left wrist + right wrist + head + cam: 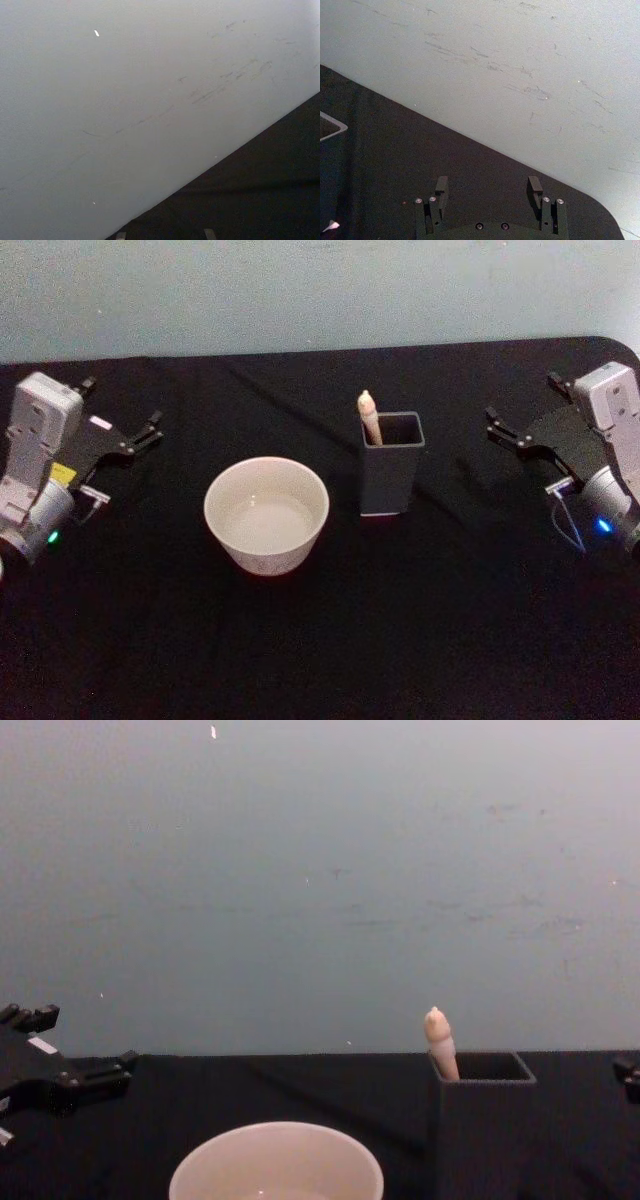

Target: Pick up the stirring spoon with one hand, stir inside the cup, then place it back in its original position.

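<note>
The stirring spoon (pixel 369 418) stands upright in the dark grey square holder (pixel 388 480), its pale beige handle sticking out at the holder's left corner; the handle (pixel 440 1040) also rises above the holder (pixel 485 1120) in the chest view. The round cream cup (pixel 265 555) sits to the holder's left, cup (pixel 275 1165) low in the chest view. My left gripper (pixel 125 465) rests open at the table's left side, well away from the cup. My right gripper (pixel 530 458) sits open at the right, apart from the holder, and its fingers (pixel 441 187) hold nothing.
A black cloth (pixel 320 640) covers the table, with a pale wall (pixel 320 870) behind it. The table's rounded far right corner (pixel 600 210) shows in the right wrist view. A corner of the holder (pixel 330 127) lies at that view's edge.
</note>
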Motion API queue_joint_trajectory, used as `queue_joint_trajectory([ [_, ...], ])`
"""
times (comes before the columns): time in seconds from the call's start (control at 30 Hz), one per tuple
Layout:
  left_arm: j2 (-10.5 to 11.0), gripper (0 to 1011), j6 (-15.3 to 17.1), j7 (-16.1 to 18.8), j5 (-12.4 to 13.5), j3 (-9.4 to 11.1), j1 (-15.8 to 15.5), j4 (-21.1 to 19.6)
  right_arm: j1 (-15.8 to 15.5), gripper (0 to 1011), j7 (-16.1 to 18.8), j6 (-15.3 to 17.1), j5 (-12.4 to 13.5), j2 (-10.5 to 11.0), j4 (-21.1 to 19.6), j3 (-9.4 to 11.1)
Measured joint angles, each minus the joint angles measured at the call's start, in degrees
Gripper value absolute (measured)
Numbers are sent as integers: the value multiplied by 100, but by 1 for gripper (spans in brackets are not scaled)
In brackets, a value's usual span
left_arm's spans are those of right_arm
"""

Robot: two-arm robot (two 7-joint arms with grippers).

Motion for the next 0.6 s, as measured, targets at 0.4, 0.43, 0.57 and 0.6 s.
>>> queue_joint_trajectory([
  [0.4,0,1001,0,0,0,0,0,0,0,1003,0,0,0,3,0,0],
  [0.43,0,1001,0,0,0,0,0,0,0,1002,0,0,0,3,0,0],
  [0.57,0,1001,0,0,0,0,0,0,0,1002,0,0,0,3,0,0],
  [0.6,0,1001,0,0,0,0,0,0,0,1003,0,0,0,3,0,0],
])
